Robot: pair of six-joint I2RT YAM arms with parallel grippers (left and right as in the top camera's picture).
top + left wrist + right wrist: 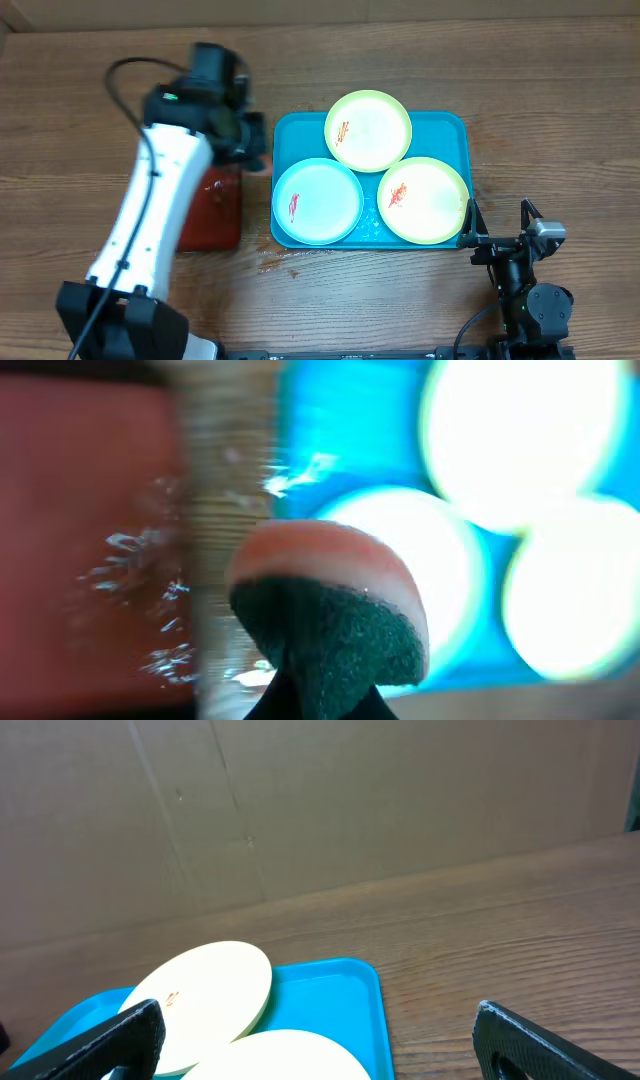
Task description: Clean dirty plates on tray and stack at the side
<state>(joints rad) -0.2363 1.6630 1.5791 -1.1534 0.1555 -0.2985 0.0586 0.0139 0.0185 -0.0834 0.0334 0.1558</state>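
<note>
Turquoise tray (455,125) carries three smeared plates (368,130); your left hand (255,140) pinches a sponge (330,610); your right hand (497,216) stands spread.

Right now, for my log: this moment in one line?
left gripper: holds sponge | right gripper: open | plates: three smeared, on tray

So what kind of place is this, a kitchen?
Probably a robot lab, not a kitchen: robot arms work at a bare wooden table, plain cardboard stands behind it, and the left tool holds a sponge near a tray of smeared plates.
</note>
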